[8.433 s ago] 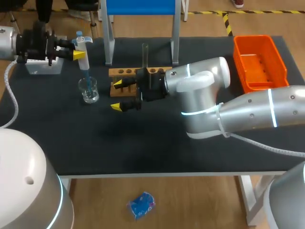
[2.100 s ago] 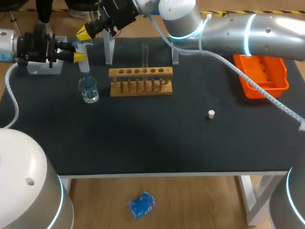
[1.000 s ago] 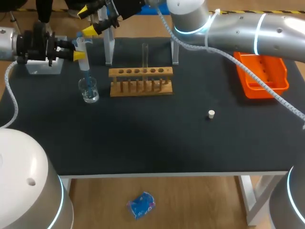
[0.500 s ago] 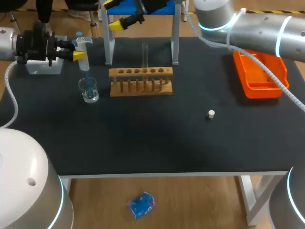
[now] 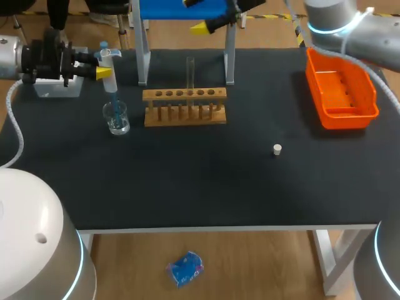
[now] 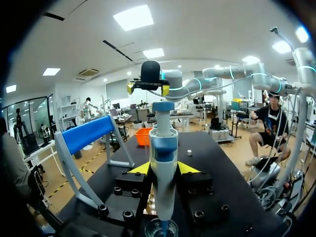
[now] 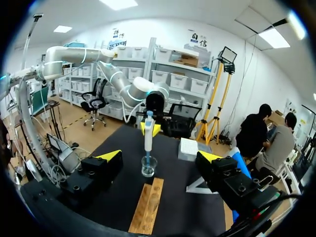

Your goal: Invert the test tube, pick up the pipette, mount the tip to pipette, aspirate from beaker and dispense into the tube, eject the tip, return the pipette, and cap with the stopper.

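My left gripper is shut on the white and blue pipette, which it holds upright at the table's back left. The pipette's tip dips into the glass beaker. In the left wrist view the pipette stands between the yellow tips of the left gripper, above the beaker. A clear test tube stands upright in the wooden rack. The white stopper lies alone on the mat. My right gripper hangs open and empty above the back edge, well away from the pipette.
A blue pipette stand on grey legs rises behind the rack. An orange bin sits at the back right. A tip box lies under my left arm. The right wrist view looks down the rack toward the beaker.
My right arm has swung rightward along the back edge, away from the top of the pipette, with its fingers spread wider. The left arm and pipette have stayed put.
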